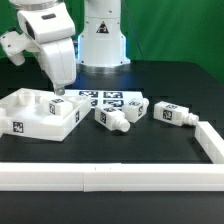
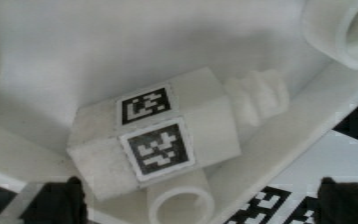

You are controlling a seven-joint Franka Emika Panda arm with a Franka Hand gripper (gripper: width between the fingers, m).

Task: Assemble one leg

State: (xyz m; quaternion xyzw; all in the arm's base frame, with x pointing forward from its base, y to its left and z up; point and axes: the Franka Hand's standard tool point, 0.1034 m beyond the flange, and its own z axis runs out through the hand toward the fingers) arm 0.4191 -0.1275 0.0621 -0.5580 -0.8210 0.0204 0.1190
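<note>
White leg [image 2: 158, 145] lies flat in the panel [image 1: 38, 127], peg [image 2: 261, 95] toward its rim; end effector [image 1: 58, 93] unclenched.

The leg [image 2: 211, 122] lies slanted inside the white panel [image 2: 30, 95] (the panel's rim looks blurred). Two black-and-white square tags [image 2: 158, 148] face the camera. The leg's narrower round peg [image 2: 265, 95] points toward the dark table [image 2: 346, 135]. The fingertips [image 2: 55, 197] of the gripper [image 2: 194, 198] stand well apart, one at each side of the wide end.

The exterior view faces the large white square plastic panel with raised rim [image 1: 36, 127] from mid-distance, slightly above. The wrist view looks down into it from very close. Both share the small white tagged plastic leg [image 1: 52, 106] [image 2: 167, 140] lying inside.
</note>
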